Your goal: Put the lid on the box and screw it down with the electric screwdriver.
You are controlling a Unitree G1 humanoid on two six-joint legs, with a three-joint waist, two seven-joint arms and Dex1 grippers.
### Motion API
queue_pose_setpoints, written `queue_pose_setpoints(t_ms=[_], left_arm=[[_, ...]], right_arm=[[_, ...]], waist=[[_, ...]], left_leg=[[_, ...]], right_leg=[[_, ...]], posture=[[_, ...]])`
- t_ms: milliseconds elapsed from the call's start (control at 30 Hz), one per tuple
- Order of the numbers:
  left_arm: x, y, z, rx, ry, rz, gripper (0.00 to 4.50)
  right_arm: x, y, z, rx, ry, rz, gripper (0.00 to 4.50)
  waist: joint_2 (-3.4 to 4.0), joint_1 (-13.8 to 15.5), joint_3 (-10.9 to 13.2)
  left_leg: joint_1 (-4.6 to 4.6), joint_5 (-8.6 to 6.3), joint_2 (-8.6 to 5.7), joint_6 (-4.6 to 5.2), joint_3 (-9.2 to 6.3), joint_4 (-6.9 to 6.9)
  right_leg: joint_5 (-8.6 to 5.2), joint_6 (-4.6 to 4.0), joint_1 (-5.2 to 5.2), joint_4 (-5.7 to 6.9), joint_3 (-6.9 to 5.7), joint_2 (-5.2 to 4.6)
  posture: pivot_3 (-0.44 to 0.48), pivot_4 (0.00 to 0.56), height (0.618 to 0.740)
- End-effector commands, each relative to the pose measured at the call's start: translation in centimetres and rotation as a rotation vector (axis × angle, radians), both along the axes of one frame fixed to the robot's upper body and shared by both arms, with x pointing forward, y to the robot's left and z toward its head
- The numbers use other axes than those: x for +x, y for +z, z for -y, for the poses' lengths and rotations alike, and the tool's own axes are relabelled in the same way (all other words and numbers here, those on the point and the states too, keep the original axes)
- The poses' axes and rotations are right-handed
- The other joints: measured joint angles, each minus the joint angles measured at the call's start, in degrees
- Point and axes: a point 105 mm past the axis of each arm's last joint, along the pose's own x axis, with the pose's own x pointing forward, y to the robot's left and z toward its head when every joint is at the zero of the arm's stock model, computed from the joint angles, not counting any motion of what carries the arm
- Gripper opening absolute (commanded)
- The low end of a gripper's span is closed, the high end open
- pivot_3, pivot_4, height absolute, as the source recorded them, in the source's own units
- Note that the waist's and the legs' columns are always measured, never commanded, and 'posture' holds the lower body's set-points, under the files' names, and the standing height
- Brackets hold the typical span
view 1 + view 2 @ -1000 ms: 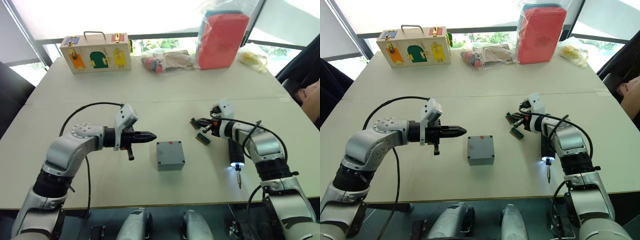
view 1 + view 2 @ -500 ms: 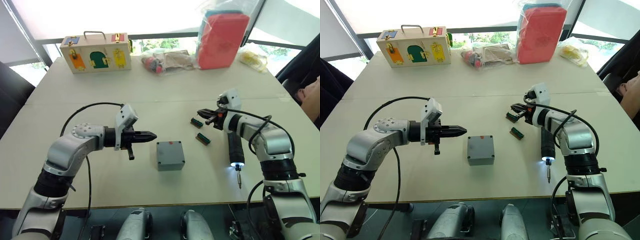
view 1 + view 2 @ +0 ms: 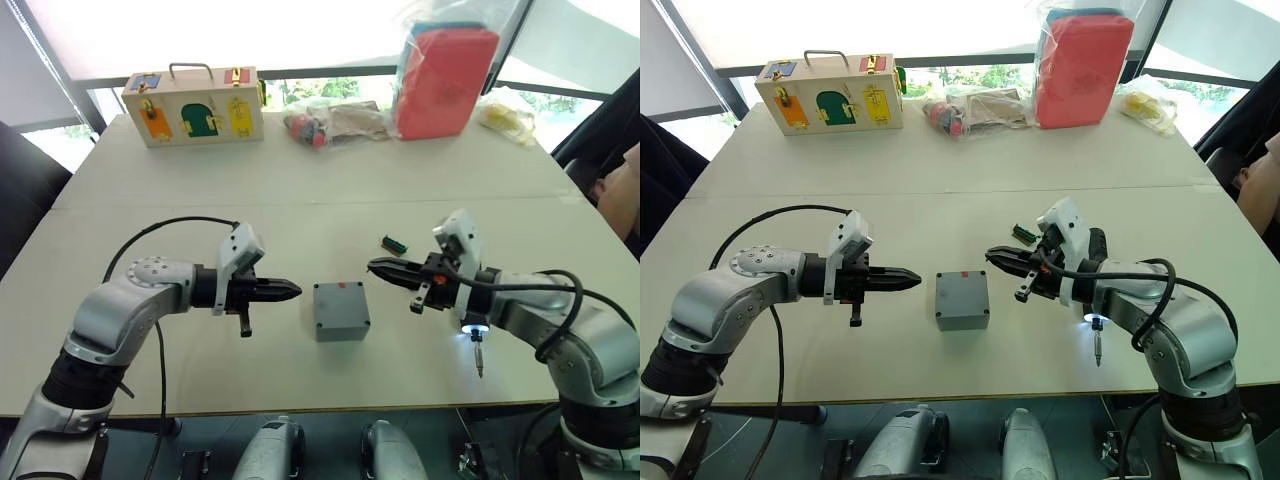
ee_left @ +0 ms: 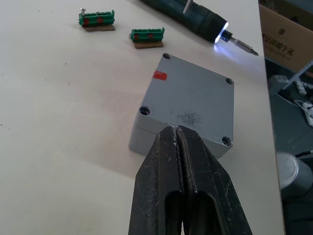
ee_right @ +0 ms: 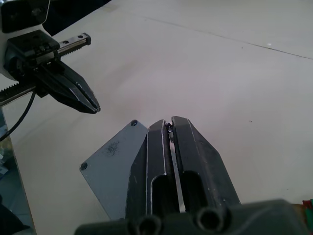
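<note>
On the desk, seen from the left eye view, the box sits near the front centre with the lid already seated on top, a small red mark showing near its far edge. The left gripper hovers just beside the box on its left, jaws pressed together and empty. The right gripper hovers just beside the box's far right corner, jaws nearly together and holding a small screw at the tips. The electric screwdriver lies on the desk to the right of the box, mostly hidden under the right forearm, its white light lit and metal bit pointing toward the front edge. One green terminal block lies beyond the right gripper. At the far edge stand a wooden box with coloured doors, a red bag in clear plastic and smaller plastic packets. From the left wrist view, the closed jaws point at the lid's near edge; four corner screw holes are visible, and two green blocks and the lit screwdriver tip lie beyond the box. From the right wrist view, the closed jaws hang above one corner of the lid, with the left gripper facing them across it.
</note>
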Motion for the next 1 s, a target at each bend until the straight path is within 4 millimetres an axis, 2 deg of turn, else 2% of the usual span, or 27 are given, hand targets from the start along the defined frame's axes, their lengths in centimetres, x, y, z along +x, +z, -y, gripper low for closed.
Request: queue_pose_setpoints(t_ms=[33,1000], left_arm=[[-0.2,1.2,0.3,-0.019,-0.015,0.045,0.00],[0.2,1.6,0.9,-0.038,0.003,0.060,0.00]], right_arm=[[-0.1,0.1,-0.3,-0.006,0.003,0.026,0.07],[1.5,-2.6,-0.4,-0.046,-0.035,-0.006,0.07]], waist=[[0.00,0.00,0.00],[0.00,-0.01,0.00]], left_leg=[[0.00,0.01,0.00,-0.01,0.00,0.00],[0.00,0.01,0.00,-0.02,0.00,0.00]], right_leg=[[0.00,0.00,0.00,0.00,0.00,0.00],[0.00,0.01,0.02,0.00,0.00,0.05]], posture=[[0.000,0.150,0.740],[0.000,0.150,0.740]])
